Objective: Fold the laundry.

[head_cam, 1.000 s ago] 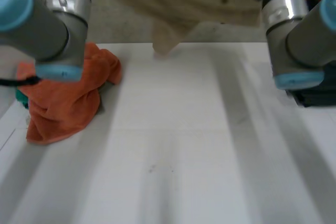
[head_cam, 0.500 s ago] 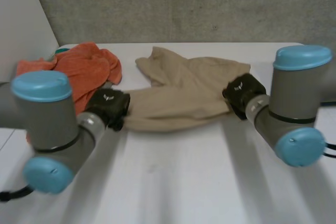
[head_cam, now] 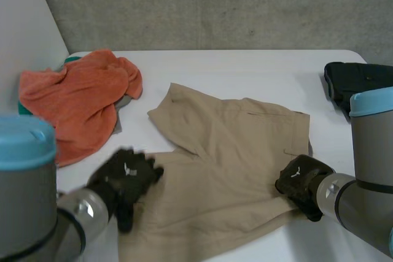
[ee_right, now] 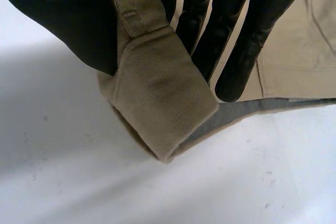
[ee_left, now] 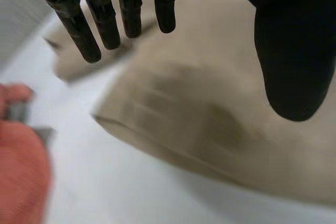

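The tan garment in the middle of the frame is matt cloth, its fine twill weave plain beside the matt black right hand. The orange towel at upper left is fluffy cloth. The white table is smooth, and the wall is rough grey concrete.

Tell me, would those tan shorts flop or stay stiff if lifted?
Probably floppy: a corner of the shorts folds over in the right hand. Likely light: they lie thin and flat. The twill weave probably grips, not slips.
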Motion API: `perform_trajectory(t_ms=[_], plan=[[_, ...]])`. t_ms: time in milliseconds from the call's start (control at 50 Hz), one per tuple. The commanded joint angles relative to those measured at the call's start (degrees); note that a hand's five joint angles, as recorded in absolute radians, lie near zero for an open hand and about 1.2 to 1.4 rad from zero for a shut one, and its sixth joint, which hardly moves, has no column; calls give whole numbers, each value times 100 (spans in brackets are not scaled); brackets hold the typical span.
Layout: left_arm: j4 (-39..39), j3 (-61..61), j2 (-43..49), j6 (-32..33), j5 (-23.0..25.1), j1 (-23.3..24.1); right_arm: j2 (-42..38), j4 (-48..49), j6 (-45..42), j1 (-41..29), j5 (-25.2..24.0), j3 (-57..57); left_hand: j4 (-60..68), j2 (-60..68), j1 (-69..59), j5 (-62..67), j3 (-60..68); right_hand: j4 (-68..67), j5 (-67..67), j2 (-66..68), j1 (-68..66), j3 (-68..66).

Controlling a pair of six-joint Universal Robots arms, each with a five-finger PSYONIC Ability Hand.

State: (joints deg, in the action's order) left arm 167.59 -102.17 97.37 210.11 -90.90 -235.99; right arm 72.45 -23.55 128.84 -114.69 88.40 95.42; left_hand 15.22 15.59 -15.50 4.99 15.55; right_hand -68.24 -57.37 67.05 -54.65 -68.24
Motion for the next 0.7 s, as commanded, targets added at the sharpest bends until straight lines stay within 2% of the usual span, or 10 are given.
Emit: perform_trajectory(t_ms=[20, 80, 180, 380, 440, 540, 700], plan=[[1504, 856, 264, -14, 177, -413, -29, 290, 80, -1, -77, 47, 138, 101, -110, 161, 105, -1176, -1263, 1295, -2535, -1176], [1900, 1382, 939, -14, 572, -475, -29, 395, 80, -1, -69, 82, 575, 538, -548, 598, 542, -1176, -1263, 1295, -2535, -1176], [1988, 2576, 2212, -5, 1204, -676, -47, 544, 80, -1, -69, 91, 1145, 1108, -1118, 1169, 1112, -1176, -1263, 1295, -2535, -1176], [1918, 4503, 3999, -14, 1944, -853, -82, 721, 80, 17, -60, 144, 2342, 2305, -2314, 2365, 2309, -1176, -1263, 1295, -2535, -1176], [1603, 5021, 4491, -14, 2076, -853, -91, 721, 80, 43, -60, 170, 2393, 2356, -2365, 2416, 2360, -1176, -1263, 1295, -2535, -1176], [662, 5619, 4966, 126, 2173, -853, -91, 729, 80, 113, -69, 196, 1923, 1886, -1895, 1946, 1890, -1176, -1263, 1295, -2535, -1176], [354, 6095, 5318, 382, 2173, -861, -91, 747, 80, 210, -77, 205, 1720, 1683, -1692, 1743, 1687, -1176, -1263, 1295, -2535, -1176]])
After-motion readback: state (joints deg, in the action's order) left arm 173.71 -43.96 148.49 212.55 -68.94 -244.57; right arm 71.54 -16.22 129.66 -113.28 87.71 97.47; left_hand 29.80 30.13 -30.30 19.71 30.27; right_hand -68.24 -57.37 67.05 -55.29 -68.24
